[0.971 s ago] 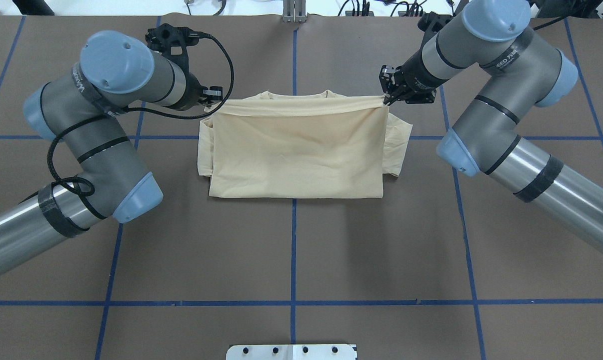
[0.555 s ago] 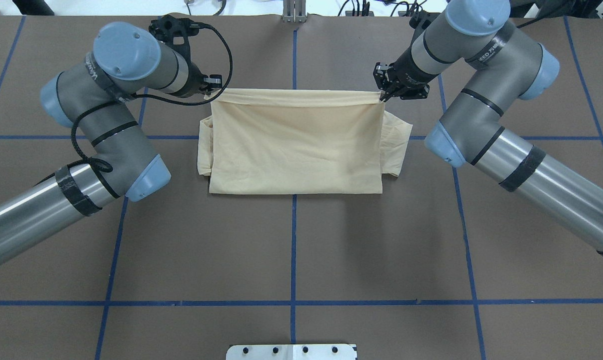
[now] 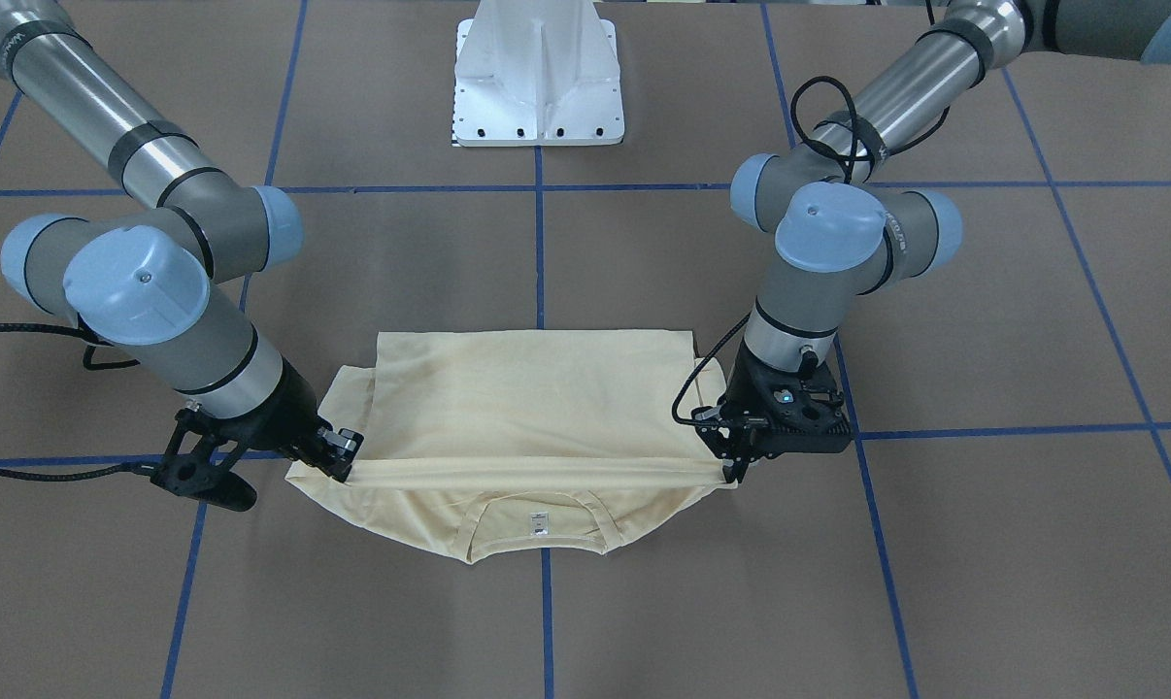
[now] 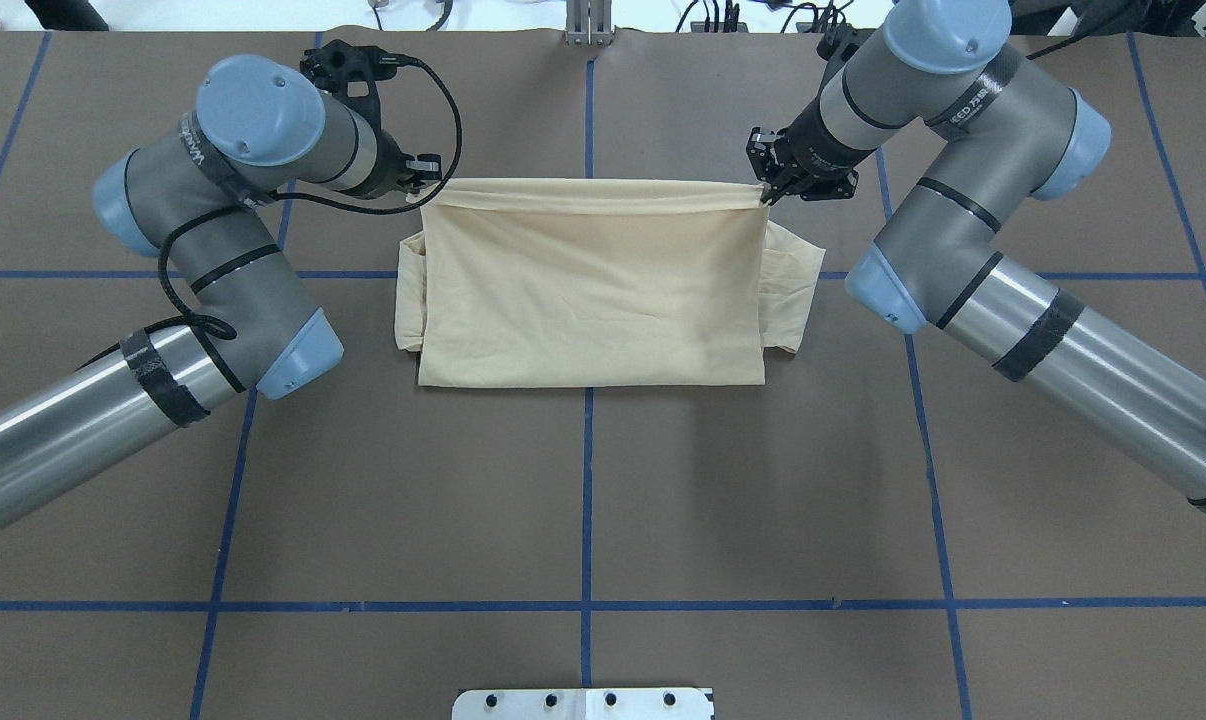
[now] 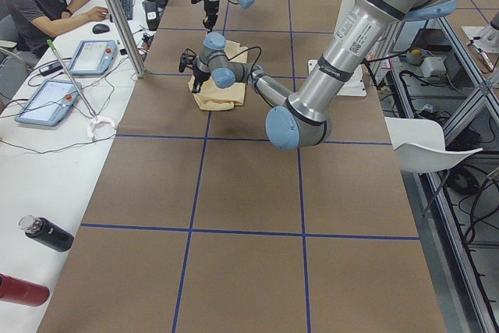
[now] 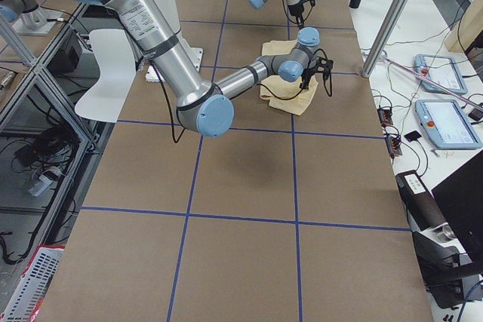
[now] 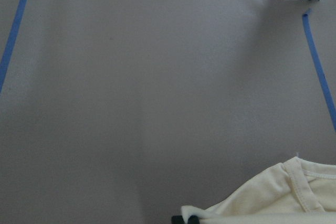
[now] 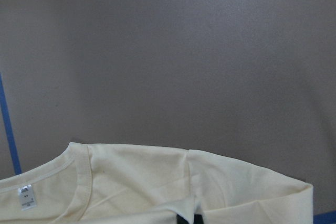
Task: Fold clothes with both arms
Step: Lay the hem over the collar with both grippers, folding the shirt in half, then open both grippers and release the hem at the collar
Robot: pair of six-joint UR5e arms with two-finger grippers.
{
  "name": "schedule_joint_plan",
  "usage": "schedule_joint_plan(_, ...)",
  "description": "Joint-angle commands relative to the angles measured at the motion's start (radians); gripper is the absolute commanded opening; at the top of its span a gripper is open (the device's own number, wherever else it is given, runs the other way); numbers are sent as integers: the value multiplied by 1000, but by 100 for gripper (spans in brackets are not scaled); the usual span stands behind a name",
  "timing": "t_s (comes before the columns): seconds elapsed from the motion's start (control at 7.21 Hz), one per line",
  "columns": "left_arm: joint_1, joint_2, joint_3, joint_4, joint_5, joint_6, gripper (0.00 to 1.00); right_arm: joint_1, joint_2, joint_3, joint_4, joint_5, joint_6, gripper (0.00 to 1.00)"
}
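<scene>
While the cream T-shirt (image 3: pixel 527 398) lies half-folded, the left end effector (image 3: pixel 734 473) clamps one raised corner; the right end effector (image 3: pixel 345 464) clamps the other.

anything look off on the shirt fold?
Mostly tidy. On the T-shirt, the right-side sleeve pokes out past the folded body further than the left-side sleeve, so the outline is uneven.

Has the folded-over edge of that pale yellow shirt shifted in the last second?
Yes. The held edge of the pale yellow shirt moved farther from the blue tape cross-line, toward the far side of the table.
</scene>
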Motion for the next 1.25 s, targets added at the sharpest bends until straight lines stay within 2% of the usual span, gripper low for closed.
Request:
schedule_joint_plan(0.0,17,-1,1,-7,0,-6,0,-9,-1,-20,21,-7,0,0)
schedule_joint_plan(0.97,45,2,17,-5,9,0,0,-35,2,-26,24,-48,-2,0)
schedule_joint_plan(1.11,45,-1,14,-5,9,-2,28,-35,4,-26,42,-47,0,0)
